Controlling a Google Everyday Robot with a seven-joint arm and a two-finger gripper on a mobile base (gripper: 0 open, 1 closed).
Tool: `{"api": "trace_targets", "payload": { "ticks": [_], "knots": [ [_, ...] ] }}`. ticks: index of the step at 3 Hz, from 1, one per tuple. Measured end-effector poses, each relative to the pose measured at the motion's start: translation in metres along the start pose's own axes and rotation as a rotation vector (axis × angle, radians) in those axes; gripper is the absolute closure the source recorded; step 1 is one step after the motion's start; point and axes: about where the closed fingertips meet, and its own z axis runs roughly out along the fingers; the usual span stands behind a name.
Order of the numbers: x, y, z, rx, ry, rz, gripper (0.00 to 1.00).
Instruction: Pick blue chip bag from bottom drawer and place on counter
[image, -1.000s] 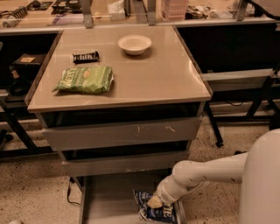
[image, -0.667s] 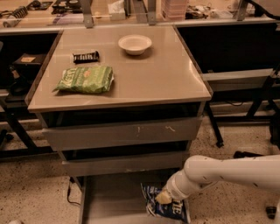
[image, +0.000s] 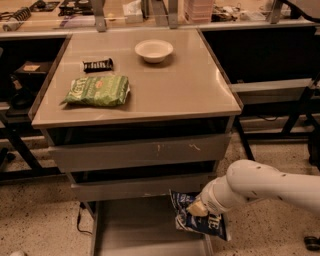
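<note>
The white robot arm (image: 270, 185) reaches in from the right edge of the view at the level of the lowest drawer. Its two-finger gripper (image: 196, 208) sits at the arm's left end, in front of the cabinet's lower right corner, closed on the blue chip bag (image: 202, 222), a dark, crinkly foil packet with white lettering. The bag hangs tilted from the pinch. Its upper corner is just below the front of the middle drawer (image: 142, 186), and its lower part lies over the right side of the bottom drawer (image: 142, 227), a shallow grey metal tray pulled out, showing a flat grey floor. Whether the bag's lower edge touches that tray I cannot tell. Above the middle drawer is the upper grey drawer (image: 140, 152), whose front is scratched. On top of the cabinet, the glossy beige-grey square counter (image: 185, 85) carries three things. A green chip bag (image: 97, 90) lies flat near the left front, and a small black candy bar (image: 98, 64) lies just behind it. A shallow white round bowl (image: 154, 50) stands well apart from both, towards the back. Behind the counter runs a long cluttered desk (image: 60, 22).
</note>
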Motion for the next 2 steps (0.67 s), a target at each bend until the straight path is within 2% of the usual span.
{"api": "trace_targets", "payload": {
  "ticks": [1,2],
  "knots": [
    [-0.006,-0.007,0.015,-0.051,-0.030,0.034,1.00],
    [-0.019,-0.015,-0.005,-0.064,-0.062,0.041,1.00]
  ]
}}
